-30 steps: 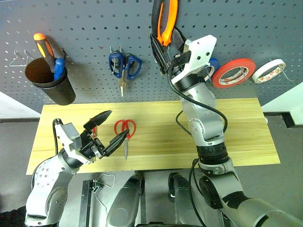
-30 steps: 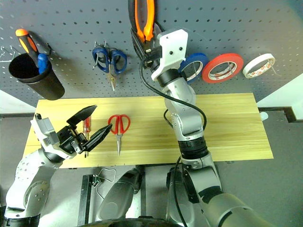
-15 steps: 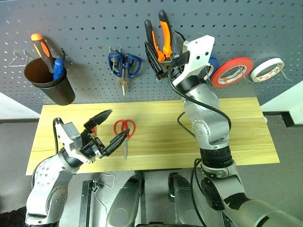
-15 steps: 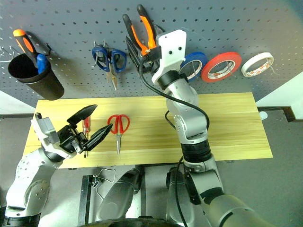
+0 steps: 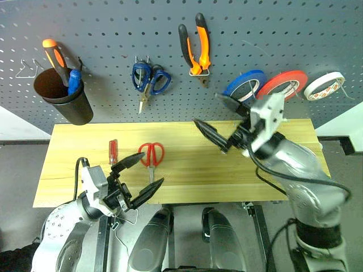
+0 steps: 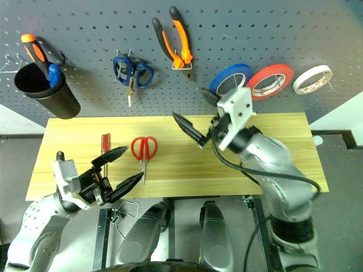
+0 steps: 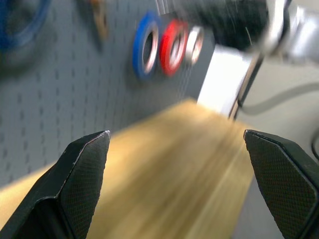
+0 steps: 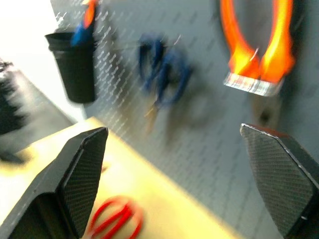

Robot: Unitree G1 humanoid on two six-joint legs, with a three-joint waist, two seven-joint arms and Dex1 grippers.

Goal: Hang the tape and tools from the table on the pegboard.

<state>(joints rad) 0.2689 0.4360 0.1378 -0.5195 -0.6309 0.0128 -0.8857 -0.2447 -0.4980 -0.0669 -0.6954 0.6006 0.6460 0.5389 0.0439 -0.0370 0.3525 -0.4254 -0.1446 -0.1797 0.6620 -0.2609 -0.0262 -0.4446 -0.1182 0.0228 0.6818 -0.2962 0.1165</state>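
Observation:
The pliers [image 5: 195,45] with orange-and-black handles hang on a wire hook high on the dark grey pegboard [image 5: 102,28]. The red tape [image 5: 282,85] hangs further right. On the yellow table [image 5: 187,175] lie the red-handled scissors [image 5: 151,154] and, to their left, the slim red screwdriver [image 5: 113,152]. My right gripper [image 5: 205,107] is open and empty, below and right of the pliers, above the table's back edge. My left gripper [image 5: 153,167] is open and empty over the table's front edge, just in front of the scissors.
A black cup [image 5: 62,102] at the board's left holds an orange-and-black screwdriver and a blue-handled tool. Blue scissors [image 5: 148,79] hang left of the pliers. A blue tape roll [image 5: 245,85] and a white one [image 5: 323,85] flank the red tape. The table's right half is bare wood.
My right gripper opened and let go of the pliers, which now hang on their hook, then dropped back down and to the right. My left gripper drew back toward the table's front edge.

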